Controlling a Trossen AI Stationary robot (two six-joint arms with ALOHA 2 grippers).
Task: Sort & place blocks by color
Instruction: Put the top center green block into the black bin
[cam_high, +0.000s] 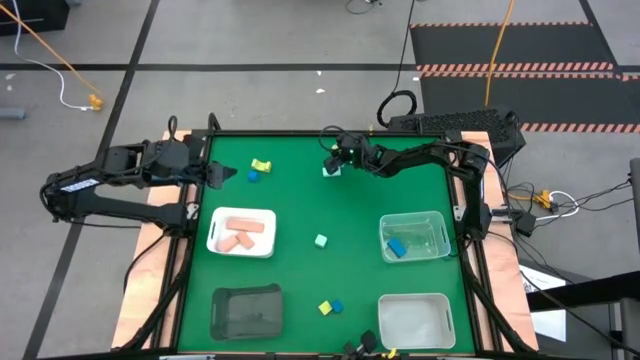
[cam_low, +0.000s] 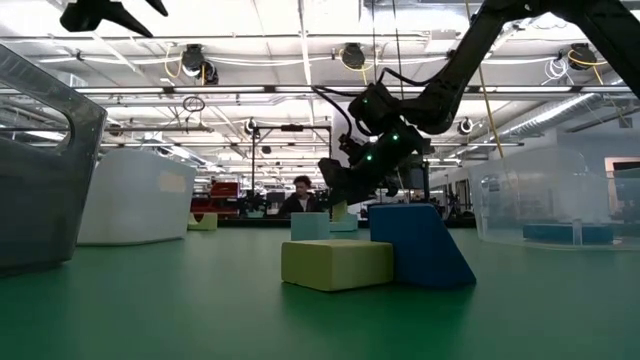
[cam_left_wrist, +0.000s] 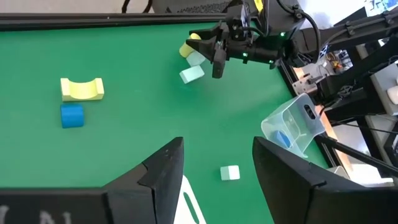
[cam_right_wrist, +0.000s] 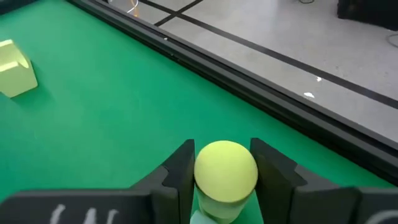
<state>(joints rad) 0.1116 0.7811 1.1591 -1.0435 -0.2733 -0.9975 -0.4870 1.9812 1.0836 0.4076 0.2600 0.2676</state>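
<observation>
My right gripper (cam_high: 335, 160) reaches to the table's far middle and is shut on a yellow round-ended block (cam_right_wrist: 226, 171). A mint piece (cam_right_wrist: 206, 218) shows just under that block. A second mint block (cam_left_wrist: 191, 75) lies on the table close by. My left gripper (cam_left_wrist: 217, 174) hovers open at the far left (cam_high: 215, 173), touching nothing. A yellow arch (cam_high: 262, 164) and a blue block (cam_high: 254, 176) lie near it. One mint cube (cam_high: 321, 240) sits mid-table. A yellow block (cam_high: 325, 307) and a blue one (cam_high: 337, 305) lie near the near edge. My right gripper pinches the yellow round-ended block (cam_right_wrist: 226, 180) between its two fingers (cam_right_wrist: 180, 171), one on each side of it. The fingers slant down from the table's right. The mint piece sits right below the block; whether the block rests on it, I cannot tell.
A white tray (cam_high: 215, 240) holds salmon blocks at the left. A dark tray (cam_high: 247, 310) sits near left. One clear bin (cam_high: 440, 240) at the right holds a blue block; another clear bin (cam_high: 415, 322) stands near right. A person (cam_low: 302, 195) sits far behind the table.
</observation>
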